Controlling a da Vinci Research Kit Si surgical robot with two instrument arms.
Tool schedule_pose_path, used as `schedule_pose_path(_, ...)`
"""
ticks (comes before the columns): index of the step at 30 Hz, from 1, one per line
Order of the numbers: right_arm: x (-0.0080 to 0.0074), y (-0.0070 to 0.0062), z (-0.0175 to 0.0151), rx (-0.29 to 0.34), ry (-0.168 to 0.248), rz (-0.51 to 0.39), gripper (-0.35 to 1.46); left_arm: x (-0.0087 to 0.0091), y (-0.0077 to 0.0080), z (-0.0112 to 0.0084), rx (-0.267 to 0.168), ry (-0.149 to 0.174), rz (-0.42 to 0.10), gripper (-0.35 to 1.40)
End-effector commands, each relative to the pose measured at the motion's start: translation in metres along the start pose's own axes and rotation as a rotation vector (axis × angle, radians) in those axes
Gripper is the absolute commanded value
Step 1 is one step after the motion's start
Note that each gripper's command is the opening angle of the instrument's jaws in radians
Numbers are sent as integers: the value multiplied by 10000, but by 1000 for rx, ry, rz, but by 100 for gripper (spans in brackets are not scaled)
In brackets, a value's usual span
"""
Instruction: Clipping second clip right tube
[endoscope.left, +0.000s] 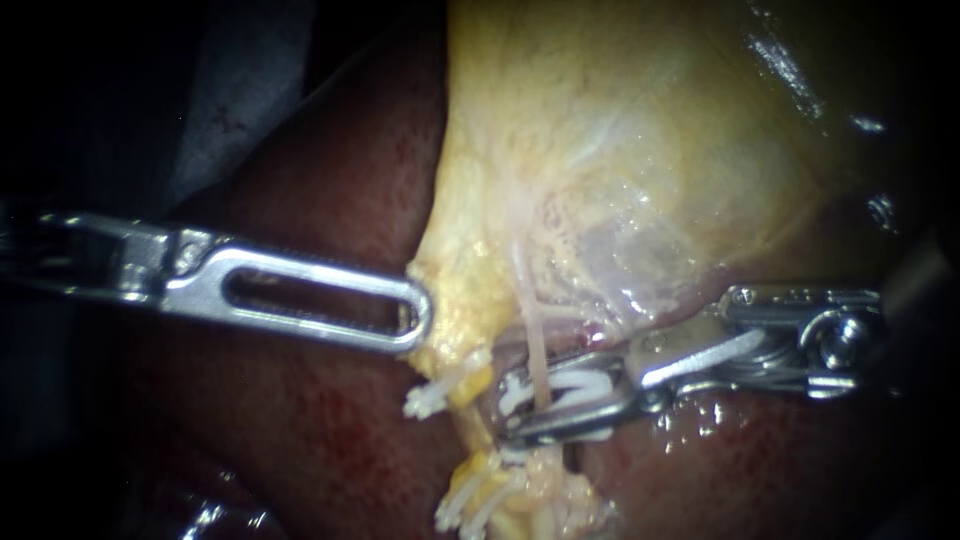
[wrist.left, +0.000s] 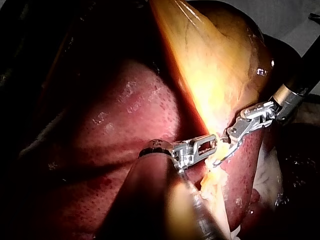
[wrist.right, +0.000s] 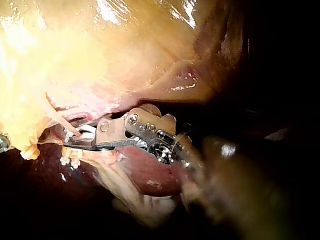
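Straddling the right tube (endoscope.left: 537, 352), a thin, pale, wet strand, the jaws of the right instrument (endoscope.left: 512, 405) grasp a white clip (endoscope.left: 575, 385) between them, its legs on either side of the strand and not yet pressed flat. The risk, as I judge it, lies here: closing with the tube off-centre or only half inside the legs would leave a clip that slips or pinches the wall. Any sideways tug could tear so slender a strand. A set clip (endoscope.left: 428, 400) sits just beside it on the neighbouring yellow stalk, and crowding it could foul both. The left instrument (endoscope.left: 422, 322), polished steel with a long slot, is clenched on the fatty lower edge of the gallbladder (endoscope.left: 620, 150); a slipped hold there would slacken the tube. Around them lie the gallbladder's glistening yellow membrane and the dark red, finely stippled liver (endoscope.left: 330, 440).
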Motion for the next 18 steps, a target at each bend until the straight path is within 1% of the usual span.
schedule_pose_path(1,1,1,-1,0,0,-1,-19,0,0,0,0,0,0,-35)
schedule_pose_path(7,1,4,-2,1,-1,-1,-23,0,0,0,0,0,0,-35)
schedule_pose_path(18,1,3,-2,3,-3,-3,-24,0,0,1,0,0,0,-35)
